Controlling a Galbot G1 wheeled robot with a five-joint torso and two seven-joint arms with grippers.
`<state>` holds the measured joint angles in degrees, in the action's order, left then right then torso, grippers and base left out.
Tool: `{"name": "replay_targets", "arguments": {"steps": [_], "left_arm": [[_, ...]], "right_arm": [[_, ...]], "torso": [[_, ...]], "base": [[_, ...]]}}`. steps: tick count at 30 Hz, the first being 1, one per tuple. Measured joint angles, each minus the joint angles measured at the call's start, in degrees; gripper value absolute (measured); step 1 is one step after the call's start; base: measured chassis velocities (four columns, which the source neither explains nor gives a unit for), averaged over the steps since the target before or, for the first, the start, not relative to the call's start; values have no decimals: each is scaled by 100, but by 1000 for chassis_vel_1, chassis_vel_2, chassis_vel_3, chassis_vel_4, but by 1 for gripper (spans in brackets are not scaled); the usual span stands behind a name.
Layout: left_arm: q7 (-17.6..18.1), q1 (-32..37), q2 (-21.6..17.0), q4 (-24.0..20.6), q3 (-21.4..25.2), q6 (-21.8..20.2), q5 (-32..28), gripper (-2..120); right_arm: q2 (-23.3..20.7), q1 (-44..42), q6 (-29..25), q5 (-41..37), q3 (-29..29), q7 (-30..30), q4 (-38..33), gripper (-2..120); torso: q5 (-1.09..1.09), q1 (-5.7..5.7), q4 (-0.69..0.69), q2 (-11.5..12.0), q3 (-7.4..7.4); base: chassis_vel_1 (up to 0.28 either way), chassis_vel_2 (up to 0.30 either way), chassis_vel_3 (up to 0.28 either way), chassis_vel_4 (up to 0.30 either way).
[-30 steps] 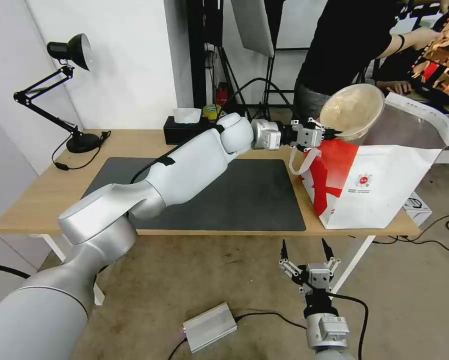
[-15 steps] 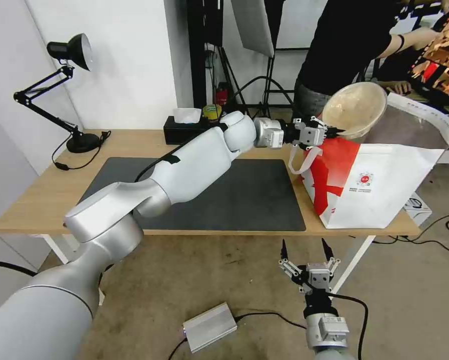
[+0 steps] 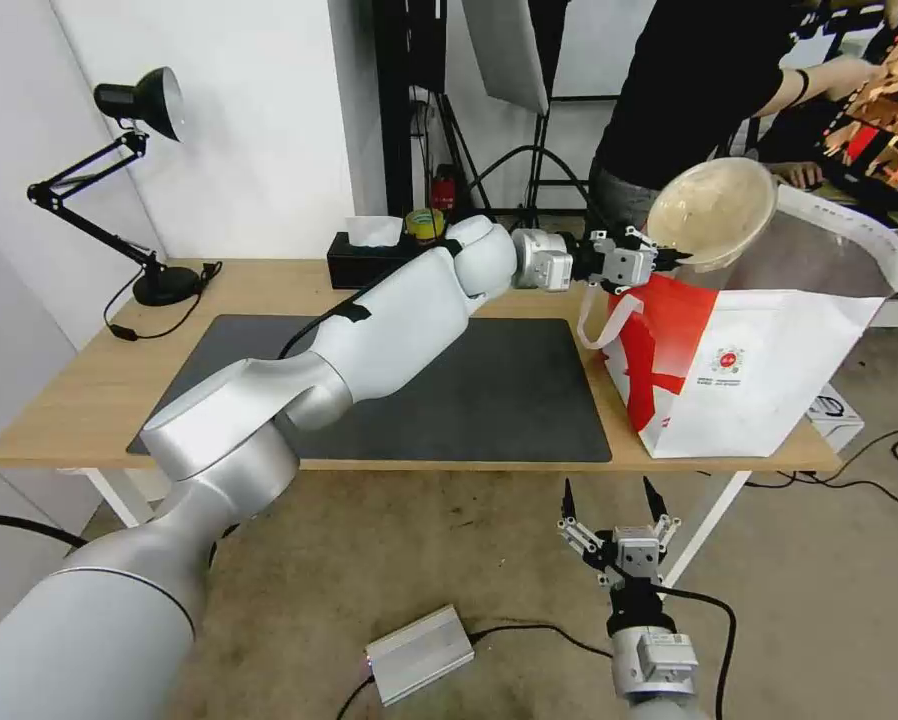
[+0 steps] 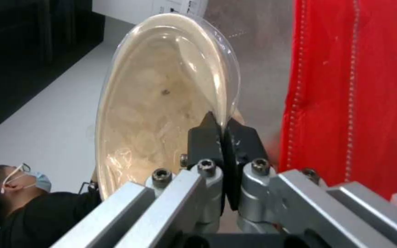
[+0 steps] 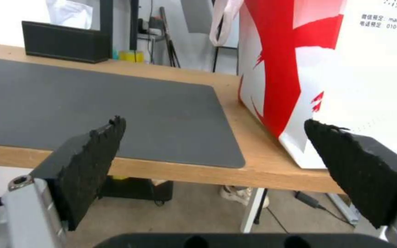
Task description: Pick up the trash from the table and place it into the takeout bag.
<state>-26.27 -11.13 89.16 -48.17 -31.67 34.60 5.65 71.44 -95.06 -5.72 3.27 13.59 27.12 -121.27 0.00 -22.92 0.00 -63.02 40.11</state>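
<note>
My left fingers (image 4: 210,137) are clamped on the rim of the beige bowl (image 3: 711,212). The left gripper (image 3: 669,258) holds it tipped on edge, in the air above the near top edge of the bag (image 3: 759,370). The bag stands open at the right end of the table (image 3: 79,400), just beside the grey mat (image 3: 489,400). My right gripper (image 3: 609,497) is in front of the table's front edge, its 2 fingers (image 5: 93,151) spread wide with nothing between them, facing the mat and the bag.
</note>
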Motion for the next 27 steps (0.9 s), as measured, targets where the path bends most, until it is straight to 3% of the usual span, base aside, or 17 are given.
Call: {"name": "replay_targets", "arguments": {"steps": [8,22,27], "left_arm": [[2,-9,188,248,26,87,106,0],[39,-20,181,194,26,101,119,0],[138,-20,190,180,-1,80,124,17]], "right_arm": [[5,3,-1,0,5,0,3,99],[6,-2,-5,6,0,0,10,99],[6,-5,-6,11,1,0,9,99]], "torso": [[0,0,-1,0,0],[0,0,0,0,0],[0,0,0,0,0]], "base": [[0,0,0,0],[0,0,0,0],[0,0,0,0]]}}
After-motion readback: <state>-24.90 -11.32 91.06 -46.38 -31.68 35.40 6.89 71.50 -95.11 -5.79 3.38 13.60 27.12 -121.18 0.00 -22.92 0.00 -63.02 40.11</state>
